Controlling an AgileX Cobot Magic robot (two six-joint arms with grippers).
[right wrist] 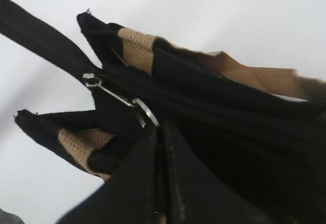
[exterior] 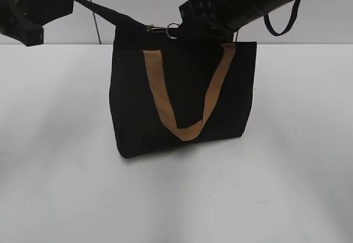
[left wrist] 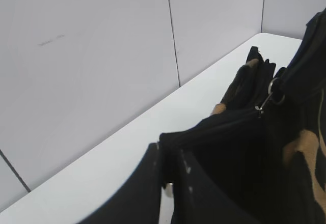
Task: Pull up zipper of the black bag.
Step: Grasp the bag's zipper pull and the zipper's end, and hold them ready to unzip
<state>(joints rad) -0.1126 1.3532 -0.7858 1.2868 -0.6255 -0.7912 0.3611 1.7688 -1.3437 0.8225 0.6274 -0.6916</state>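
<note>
The black bag (exterior: 182, 99) stands upright on the white table, one tan handle (exterior: 187, 127) hanging down its front. The zipper's silver slider (right wrist: 91, 80) sits at the bag's top edge, with a clip and ring pull (right wrist: 145, 113) trailing from it; it also shows in the exterior view (exterior: 165, 30). My right gripper (right wrist: 160, 137) is above the bag's top (exterior: 185, 25), shut with the ring at its fingertips. My left gripper (left wrist: 171, 165) is up at the left (exterior: 66, 3), shut on the black tape tail (exterior: 102, 12) that runs taut from the bag's left top corner.
The white table (exterior: 66, 188) spreads around the bag. Grey wall panels (left wrist: 102, 56) rise just behind the table's back edge. A black cable loop (exterior: 281, 25) hangs from the right arm.
</note>
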